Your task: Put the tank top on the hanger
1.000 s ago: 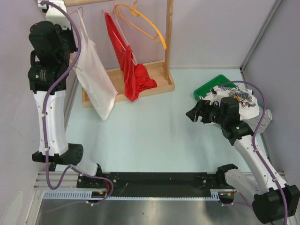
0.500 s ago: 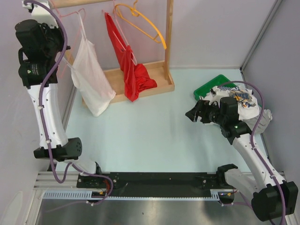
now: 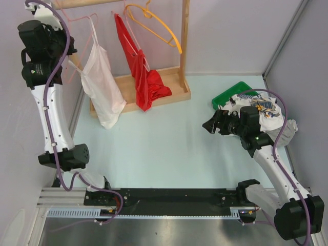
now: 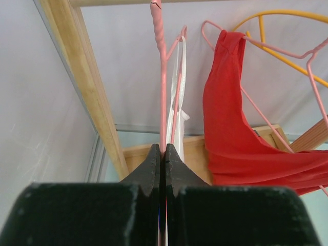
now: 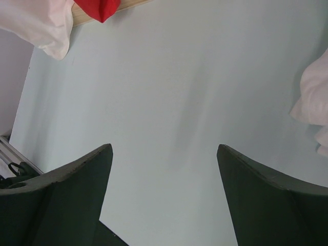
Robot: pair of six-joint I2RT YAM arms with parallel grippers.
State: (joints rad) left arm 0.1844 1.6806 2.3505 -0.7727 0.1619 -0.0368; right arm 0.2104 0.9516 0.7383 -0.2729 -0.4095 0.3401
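top view: white tank top [image 3: 102, 87] hanging at upper left under the wooden rack [image 3: 184, 46], right gripper [image 3: 209, 125] at middle right, left wrist view: left gripper [image 4: 163, 151] clamped on the pink hanger [image 4: 163, 87] at centre, right wrist view: jaws wide apart over the pale table [image 5: 169, 77]

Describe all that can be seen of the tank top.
The tank top is white, faintly pink, thin fabric with narrow straps. It hangs limp by the straps from the pink hanger, its body drooping before the base of the wooden rack, left of the red garment. The left pincer is shut on the hanger.
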